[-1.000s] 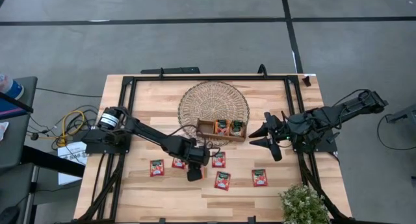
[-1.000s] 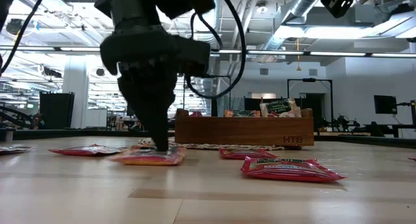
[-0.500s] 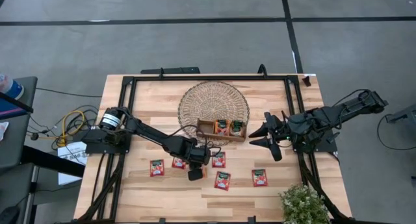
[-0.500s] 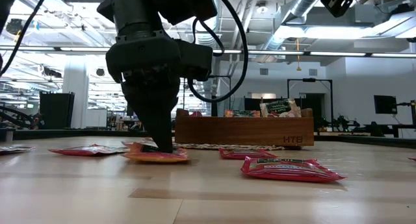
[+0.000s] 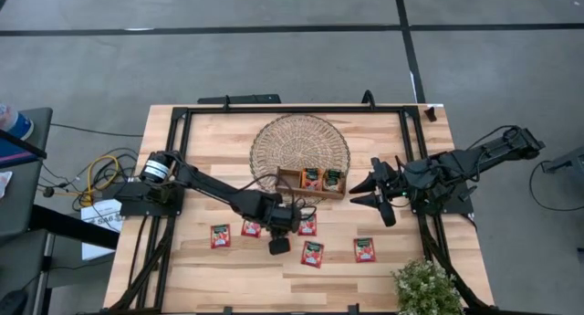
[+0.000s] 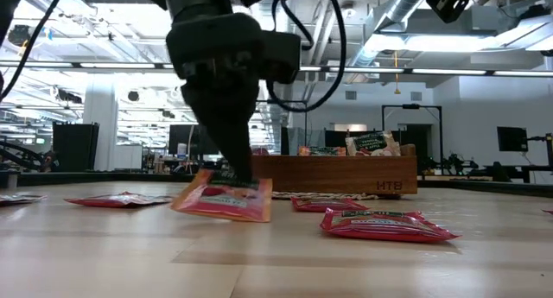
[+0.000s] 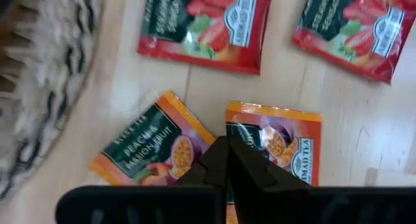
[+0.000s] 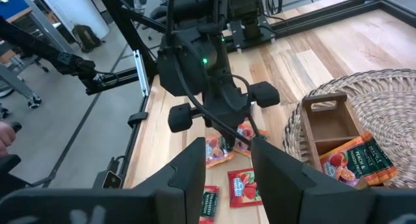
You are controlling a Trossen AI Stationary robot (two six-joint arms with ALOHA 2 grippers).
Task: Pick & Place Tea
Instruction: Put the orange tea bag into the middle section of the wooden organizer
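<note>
Orange foil sachet (image 6: pixel 223 199), flat square with crinkled edges, is pinched by its top edge in the left gripper (image 6: pixel 243 179), fingers fully closed on it; it hangs tilted, lower edge on the pale wood table (image 6: pixel 276 263). A second orange sachet (image 7: pixel 144 154) lies flat just beside. Glossy red sachets (image 5: pixel 365 249) are scattered nearby. Two more sachets stand in the wooden divided tray (image 5: pixel 311 182) on the round woven mat (image 5: pixel 299 143). Right gripper (image 5: pixel 372 193) waits beside the tray, fingers part open, empty.
</note>
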